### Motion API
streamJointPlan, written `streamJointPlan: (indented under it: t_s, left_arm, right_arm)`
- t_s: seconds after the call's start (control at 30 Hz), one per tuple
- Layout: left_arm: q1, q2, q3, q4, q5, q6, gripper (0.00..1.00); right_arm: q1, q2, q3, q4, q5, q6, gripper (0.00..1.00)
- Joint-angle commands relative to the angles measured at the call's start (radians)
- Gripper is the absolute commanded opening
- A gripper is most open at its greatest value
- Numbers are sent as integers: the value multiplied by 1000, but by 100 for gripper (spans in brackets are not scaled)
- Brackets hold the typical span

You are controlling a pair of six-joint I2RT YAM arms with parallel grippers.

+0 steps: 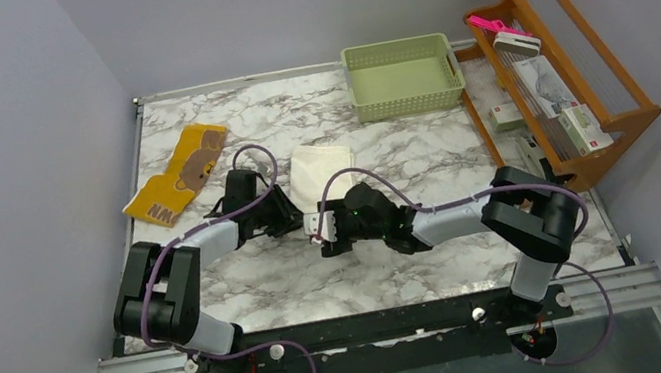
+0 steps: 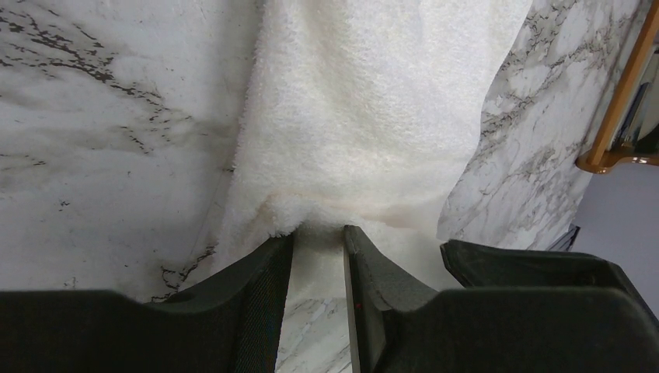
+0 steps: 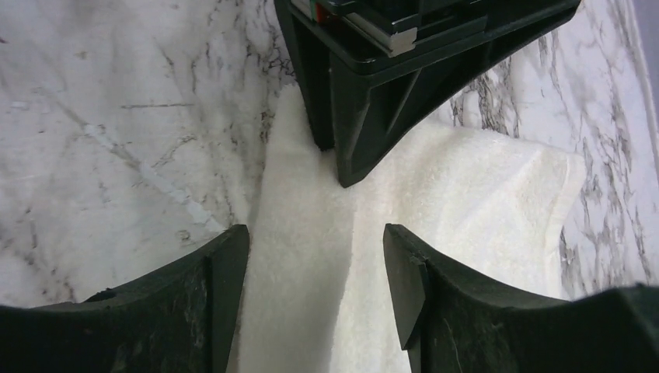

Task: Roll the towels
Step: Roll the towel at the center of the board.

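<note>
Fingers of left gripper (image 2: pixel 319 233) nearly closed, nipping near edge of plain cream-white terry towel (image 2: pixel 365 101) lying on marble table (image 2: pixel 93 155); right gripper (image 3: pixel 315 235) wide open, empty, straddling the same towel. Likely start of the roll: next move needs that edge turned over evenly. Both arms low, forearms converging mid-table; mustard-yellow bear-print towel (image 1: pixel 177 172) flat at far left.

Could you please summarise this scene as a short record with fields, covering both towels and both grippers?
white towel: unrolled, lying on the marble table, centre
yellow bear towel: flat, unrolled, far left, apart from both arms
left gripper: nearly shut, pinching the white towel's near edge
right gripper: open, over the same towel, beside the left gripper
green basket: far edge, right of centre
wooden rack: right edge, holding boxes
</note>
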Motion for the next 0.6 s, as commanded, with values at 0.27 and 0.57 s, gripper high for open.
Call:
streamJointPlan:
  t_s: [0.27, 0.57]
  left_arm:
    - [26, 78, -23, -64, -37, 36, 35]
    - [48, 103, -11, -78, -30, 49, 35]
  right_arm:
    - [0, 62, 24, 13, 104, -38, 62]
    - [0, 82, 15, -53, 94, -33, 54]
